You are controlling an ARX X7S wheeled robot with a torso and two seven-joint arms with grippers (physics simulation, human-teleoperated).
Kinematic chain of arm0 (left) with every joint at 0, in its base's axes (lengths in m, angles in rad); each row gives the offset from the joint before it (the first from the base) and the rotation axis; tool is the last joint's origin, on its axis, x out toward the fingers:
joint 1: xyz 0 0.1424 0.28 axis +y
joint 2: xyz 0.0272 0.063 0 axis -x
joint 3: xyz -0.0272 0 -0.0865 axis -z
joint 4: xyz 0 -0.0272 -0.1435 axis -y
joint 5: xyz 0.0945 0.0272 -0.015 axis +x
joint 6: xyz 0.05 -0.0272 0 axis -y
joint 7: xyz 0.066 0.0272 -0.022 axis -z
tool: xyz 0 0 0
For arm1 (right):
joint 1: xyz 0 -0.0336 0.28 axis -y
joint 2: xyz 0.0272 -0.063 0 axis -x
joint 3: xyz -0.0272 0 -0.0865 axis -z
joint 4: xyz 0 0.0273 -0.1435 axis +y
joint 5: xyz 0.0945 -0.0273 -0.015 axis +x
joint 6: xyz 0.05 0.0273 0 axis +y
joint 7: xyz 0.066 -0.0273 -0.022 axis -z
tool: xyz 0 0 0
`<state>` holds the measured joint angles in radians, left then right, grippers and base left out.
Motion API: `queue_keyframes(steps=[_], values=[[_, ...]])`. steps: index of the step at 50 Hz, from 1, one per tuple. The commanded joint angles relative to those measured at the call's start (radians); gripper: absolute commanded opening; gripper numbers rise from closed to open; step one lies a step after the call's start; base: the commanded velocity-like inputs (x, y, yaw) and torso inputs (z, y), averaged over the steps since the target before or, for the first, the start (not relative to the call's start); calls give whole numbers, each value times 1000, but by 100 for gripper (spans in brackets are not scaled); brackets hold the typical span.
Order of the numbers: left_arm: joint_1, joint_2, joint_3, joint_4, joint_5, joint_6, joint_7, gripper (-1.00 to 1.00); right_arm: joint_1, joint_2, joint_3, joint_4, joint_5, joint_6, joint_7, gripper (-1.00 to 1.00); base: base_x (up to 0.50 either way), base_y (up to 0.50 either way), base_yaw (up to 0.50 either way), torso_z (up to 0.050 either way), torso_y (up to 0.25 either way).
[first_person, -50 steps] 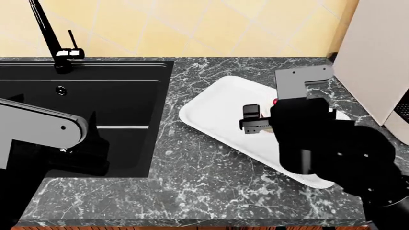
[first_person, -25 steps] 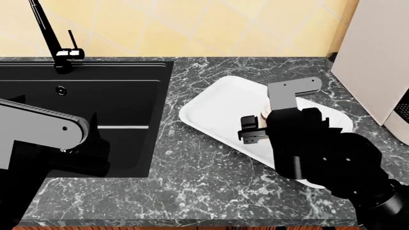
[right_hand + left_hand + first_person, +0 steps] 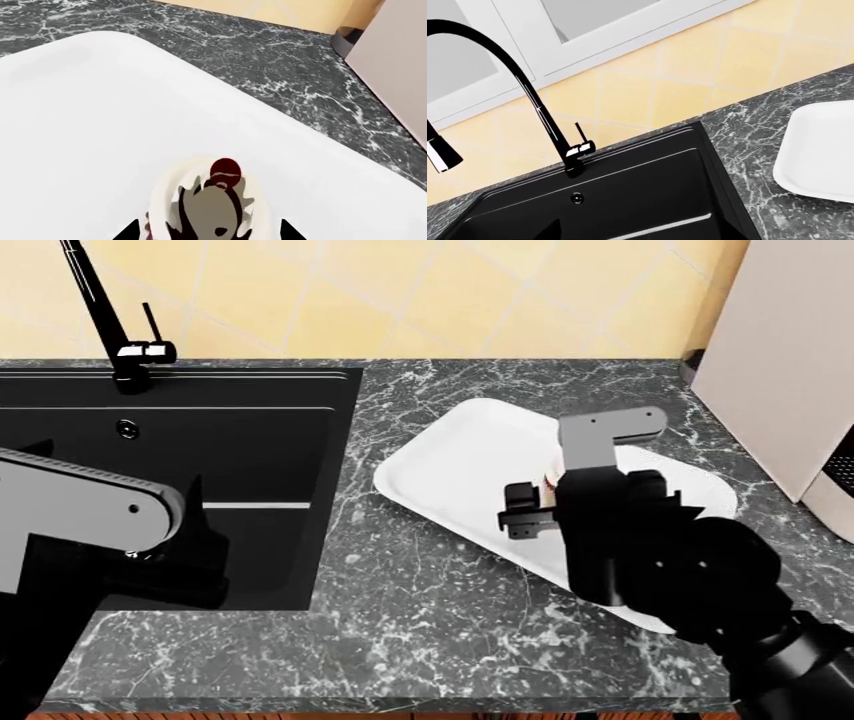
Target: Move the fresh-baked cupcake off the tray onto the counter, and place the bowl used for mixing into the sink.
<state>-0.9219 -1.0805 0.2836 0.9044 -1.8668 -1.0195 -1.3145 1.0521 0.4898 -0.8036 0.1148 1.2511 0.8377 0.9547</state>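
The cupcake [image 3: 210, 200], with white frosting and a red cherry, stands on the white tray [image 3: 100, 100]. My right gripper [image 3: 210, 232] is open, with one dark fingertip on each side of the cupcake and a gap to each. In the head view my right gripper [image 3: 525, 510] hangs over the tray [image 3: 441, 460] and its wrist hides almost all of the cupcake. My left arm reaches over the black sink [image 3: 200, 440], and its gripper [image 3: 194, 545] is a dark shape whose jaws I cannot make out. The bowl is out of view.
The black faucet [image 3: 100, 310] stands behind the sink and shows in the left wrist view [image 3: 540, 105]. The dark marble counter [image 3: 427, 620] runs in front of the tray and between tray and sink. A tall white appliance [image 3: 787, 360] stands at the right.
My right gripper has come down and toward the front, around the cupcake; the cherry seen beside the wrist earlier is now hidden. The left arm has not moved.
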Motion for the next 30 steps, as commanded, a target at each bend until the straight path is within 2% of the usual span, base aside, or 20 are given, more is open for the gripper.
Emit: queue_keyframes(steps=[1, 10, 11, 18, 30], values=[[15, -5, -7, 5, 9, 8, 6, 100, -5, -9, -13, 21, -10, -5, -29, 100, 0, 0, 0, 0, 0], [22, -3, -6, 5, 18, 9, 10, 100, -5, -11, -4, 42, -34, -40, -22, 100, 0, 0, 0, 0, 0], [23, -3, -7, 6, 19, 10, 11, 100, -2, -12, -3, 46, -35, -41, -22, -100, 0, 0, 0, 0, 0], [21, -5, -5, 5, 15, 12, 8, 100, 1, -3, 4, 35, -54, -67, -24, -100, 0, 0, 0, 0, 0], [25, -7, -6, 6, 18, 14, 13, 100, 51, 40, 73, -32, 27, -42, -3, -100, 0, 0, 0, 0, 0]])
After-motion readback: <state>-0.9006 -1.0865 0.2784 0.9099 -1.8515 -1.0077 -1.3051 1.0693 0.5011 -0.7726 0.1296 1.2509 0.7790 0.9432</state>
